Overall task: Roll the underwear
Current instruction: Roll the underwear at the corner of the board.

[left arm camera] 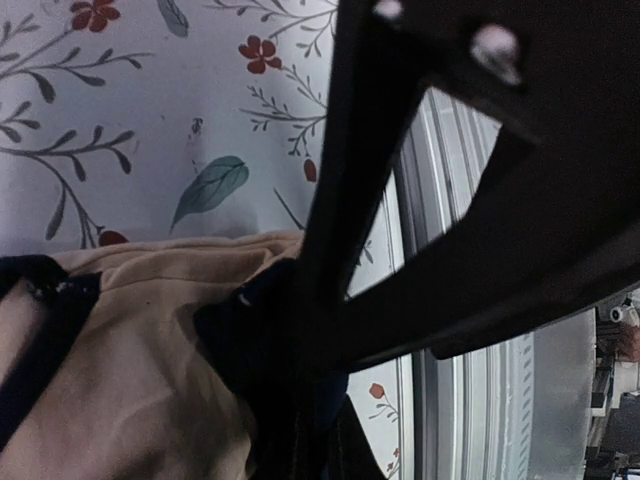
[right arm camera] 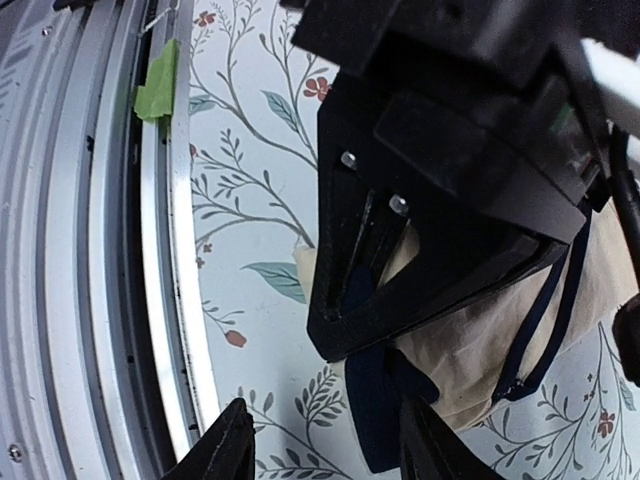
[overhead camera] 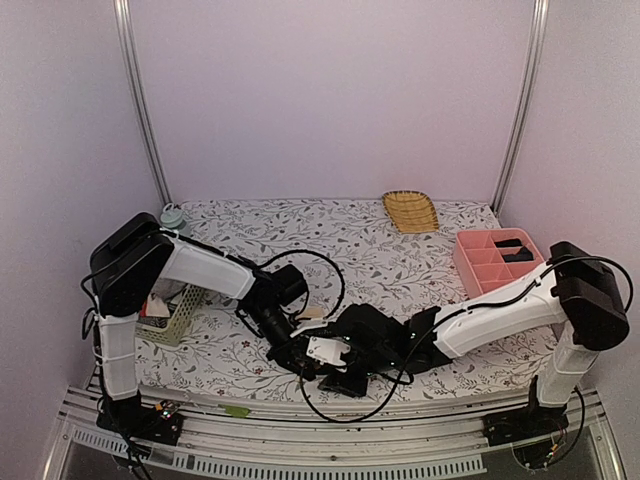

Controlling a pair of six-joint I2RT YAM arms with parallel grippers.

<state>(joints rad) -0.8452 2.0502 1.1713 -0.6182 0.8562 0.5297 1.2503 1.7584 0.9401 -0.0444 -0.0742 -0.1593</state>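
Though only at the hem-grasp step, noted from above left gripper (overhead camera: 300, 360) and right gripper (overhead camera: 345, 378) crowded at lower centre; via left wrist, found left clenched on black hem of beige underwear (left arm camera: 130, 390), frame bottom; via right wrist, found right spread, empty, likely next to pinch adjacent hem.

Beige underwear (left arm camera: 130, 360) edged in black; white tablecloth (left arm camera: 150, 120) with grey-green leaves, red flowers.

Both arms, left arm (overhead camera: 200, 268) and right arm (overhead camera: 500, 318), reach low and inward, wrists meeting just behind the table's near rail (right arm camera: 120, 250). The left gripper (right arm camera: 350, 340) points down at the rail side, jaws apparently pinched on the beige underwear (left arm camera: 130, 380), though the view is crowded. The right gripper (right arm camera: 330, 445) hovers beside it, fingers spread.
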